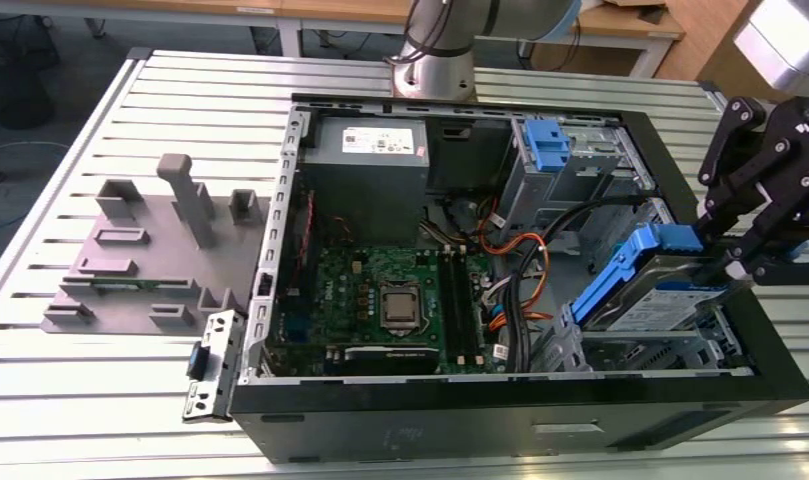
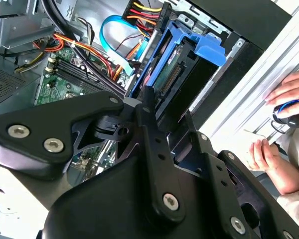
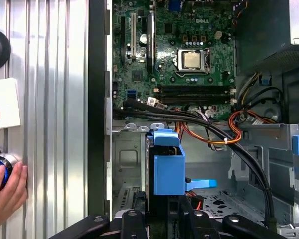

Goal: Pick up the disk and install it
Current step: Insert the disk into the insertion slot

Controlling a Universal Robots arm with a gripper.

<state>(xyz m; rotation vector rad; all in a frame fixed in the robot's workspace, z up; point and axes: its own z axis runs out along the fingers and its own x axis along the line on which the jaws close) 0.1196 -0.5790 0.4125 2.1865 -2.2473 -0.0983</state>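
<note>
The disk, a silver-grey drive with blue rails, hangs tilted over the drive bay at the front corner of the open computer case, on the exterior view's right. Its lower end dips toward the bay. My gripper is shut on the drive's raised end. In the first wrist view the drive's blue bracket stands on edge just beyond my gripper. In the second wrist view the disk sits past my black fingers, its connector edge showing.
The motherboard, a grey power-supply box, an upright blue latch and loose cables lie inside the case. A grey fixture tray sits on the exterior view's left. A person's hand rests on a mouse beside the case.
</note>
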